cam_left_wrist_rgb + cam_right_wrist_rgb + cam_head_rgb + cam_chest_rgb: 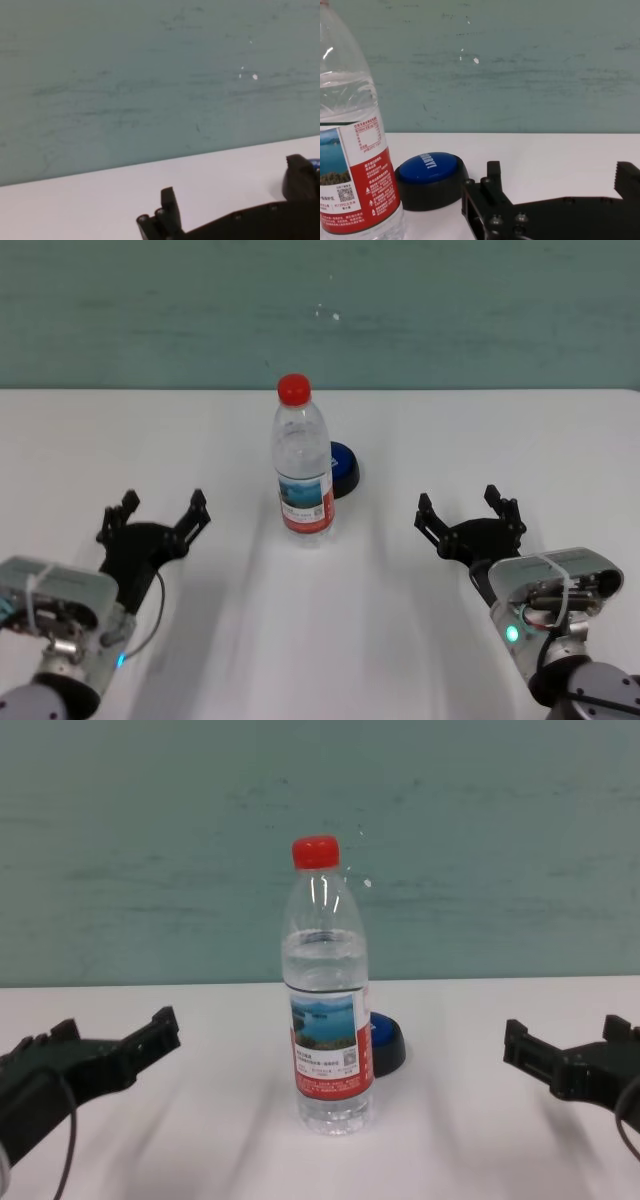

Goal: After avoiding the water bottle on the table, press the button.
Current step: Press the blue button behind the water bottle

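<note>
The water bottle (301,465), clear with a red cap and a lake label, stands upright in the middle of the white table (480,440). Right behind it and slightly to the right sits the blue button (344,467) on its dark base, partly hidden by the bottle (326,1000); the right wrist view shows the button (431,172) beside the bottle (355,150). My left gripper (153,515) hangs open near the front left, well apart from the bottle. My right gripper (470,512) is open at the front right, empty.
A teal wall (320,310) rises behind the table's far edge. Bare tabletop lies between each gripper and the bottle, and to the right of the button.
</note>
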{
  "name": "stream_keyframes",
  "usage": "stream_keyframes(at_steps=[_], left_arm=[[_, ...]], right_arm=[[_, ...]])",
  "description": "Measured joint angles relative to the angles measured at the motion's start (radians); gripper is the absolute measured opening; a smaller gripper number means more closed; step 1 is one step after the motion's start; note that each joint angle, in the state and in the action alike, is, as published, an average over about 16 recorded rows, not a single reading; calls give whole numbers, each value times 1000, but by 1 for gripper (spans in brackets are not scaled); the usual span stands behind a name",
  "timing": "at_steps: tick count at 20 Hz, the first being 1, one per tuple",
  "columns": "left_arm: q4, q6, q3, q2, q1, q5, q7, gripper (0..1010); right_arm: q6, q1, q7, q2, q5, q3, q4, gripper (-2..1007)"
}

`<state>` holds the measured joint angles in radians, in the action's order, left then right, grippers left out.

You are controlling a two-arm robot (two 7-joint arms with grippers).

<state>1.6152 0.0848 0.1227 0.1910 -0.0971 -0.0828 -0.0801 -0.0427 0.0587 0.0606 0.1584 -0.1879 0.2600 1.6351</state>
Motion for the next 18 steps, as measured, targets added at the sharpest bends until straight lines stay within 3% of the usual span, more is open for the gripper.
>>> stream_keyframes(at_steps=[10, 18], left_arm=[[92, 28, -17, 5, -102, 26, -46, 1010], [126, 60, -6, 17, -143, 39, -92, 1010]], right_arm=[[0, 0, 0, 0, 0, 0, 0, 1004], [0, 0, 0, 0, 0, 0, 0, 1004]])
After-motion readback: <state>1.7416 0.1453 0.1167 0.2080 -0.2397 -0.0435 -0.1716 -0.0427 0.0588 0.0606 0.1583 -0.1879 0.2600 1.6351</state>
